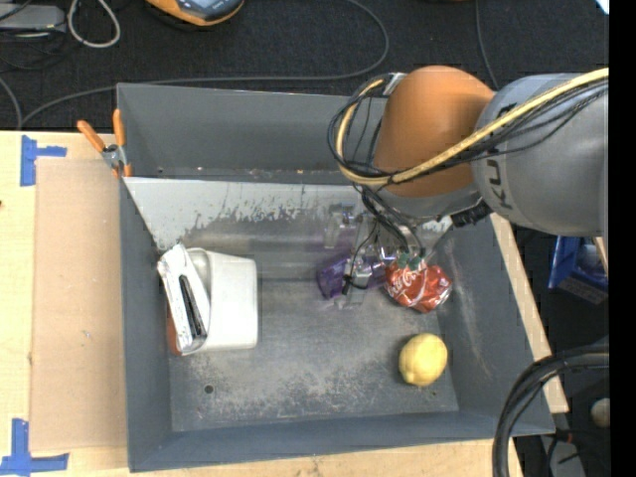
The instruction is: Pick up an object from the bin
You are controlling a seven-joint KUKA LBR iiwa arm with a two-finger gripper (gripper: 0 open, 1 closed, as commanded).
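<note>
My gripper (370, 254) is low in the bin's middle right, under the orange cover, and much of it is hidden. Its tip sits between a small purple crumpled thing (331, 278) on its left and a crushed red drink can (419, 284) on its right, close to both. Whether it touches either I cannot tell. A yellow lemon (423, 359) lies nearer the front right corner, apart from the gripper.
A white toy toaster (221, 301) with a dark slot lies on its side against the bin's left wall. Bare grey floor stretches between it and the purple thing. The arm and its cables hang over the bin's back right.
</note>
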